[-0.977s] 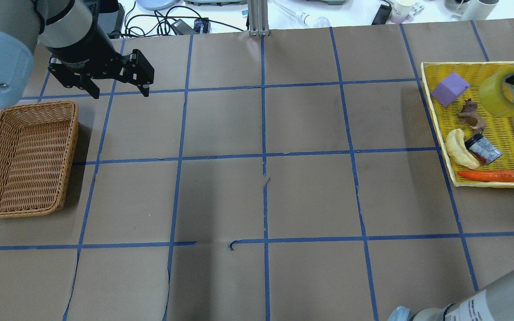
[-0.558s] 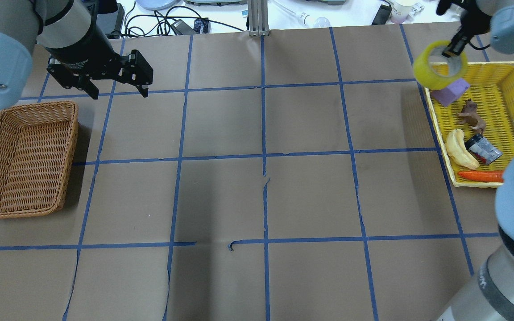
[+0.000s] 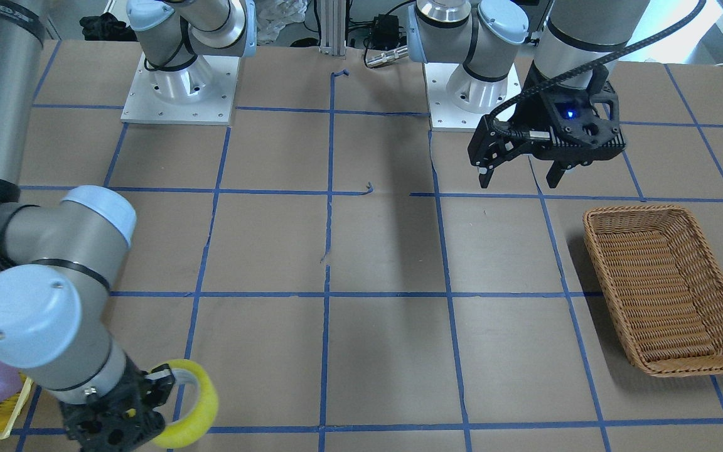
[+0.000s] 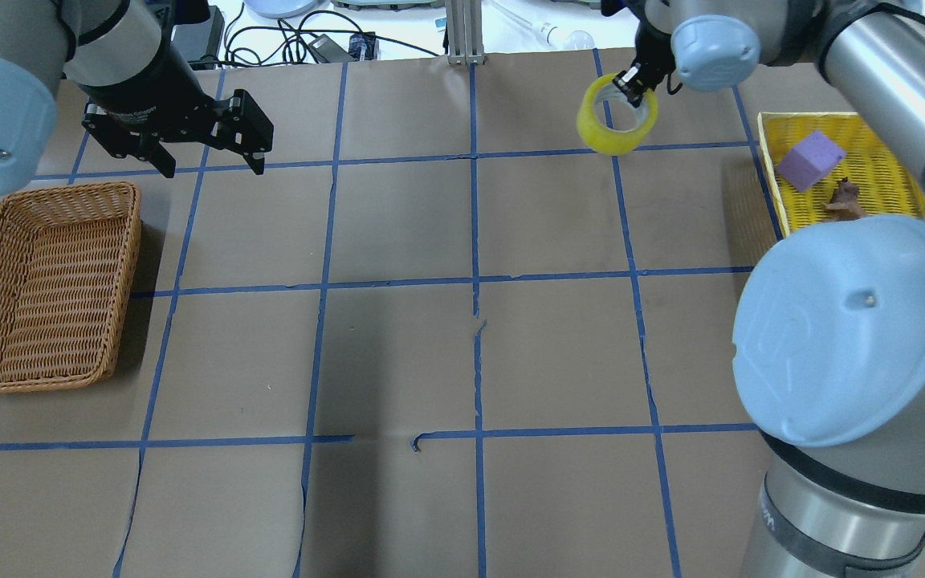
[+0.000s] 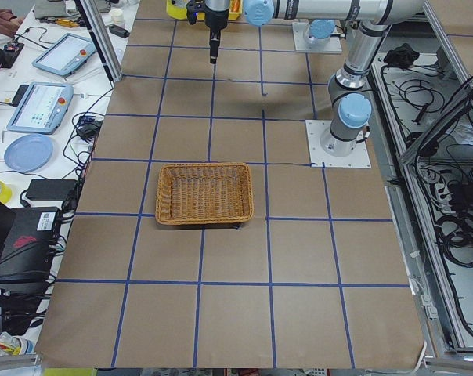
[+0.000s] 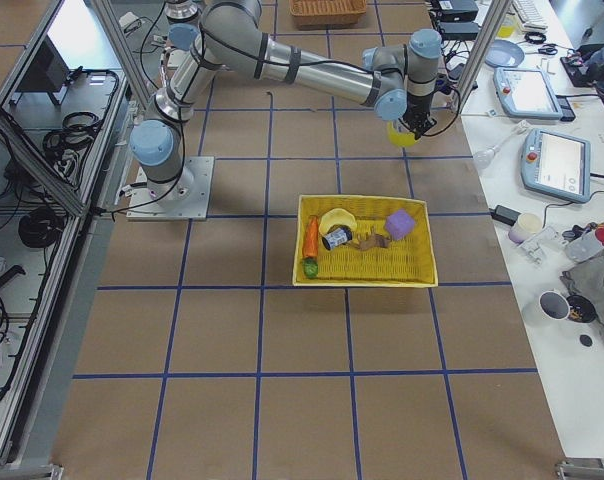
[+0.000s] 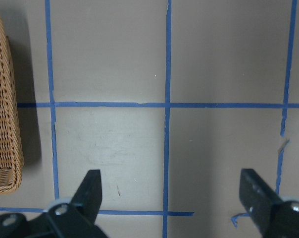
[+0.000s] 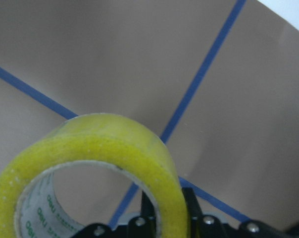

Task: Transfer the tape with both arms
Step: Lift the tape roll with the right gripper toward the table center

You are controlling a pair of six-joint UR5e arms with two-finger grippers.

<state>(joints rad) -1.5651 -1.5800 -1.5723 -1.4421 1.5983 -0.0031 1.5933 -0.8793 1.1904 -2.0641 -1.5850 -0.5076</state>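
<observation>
- tape (image 4: 617, 124): off the table, in the air over the far row of grid squares, just to the robot's right of the centre line. it is outside the yellow tray (image 4: 769, 160) and touches no surface.
- ring attitude: tilted. the whitish core opening shows to the overhead view, so the axis is neither level nor plumb. the roll hangs below and to the left of its grip point.
- right gripper (image 4: 633, 87): clenched on the roll's wall. the right wrist view shows one finger (image 8: 148, 210) inside the core and the other outside the yellow band. only the upper right part of the ring is taken, and the rest of the rim hangs free.
- left gripper (image 4: 213, 156): jaws spread wide with nothing between them, bare paper below in the left wrist view. it hangs over the table just beyond the far corner of the wicker basket (image 4: 129, 265).
- key relation: the tape lies to the left gripper's right, across the centre line and well apart, at about the same depth on the table. the right arm is the only arm at the roll.
- judgement: no hand-over is next. the free wall faces toward the left arm's side, but the left jaws stay open and still while the right arm carries the roll on alone.
- risk, judged: the single-wall pinch may let the roll swing.
</observation>
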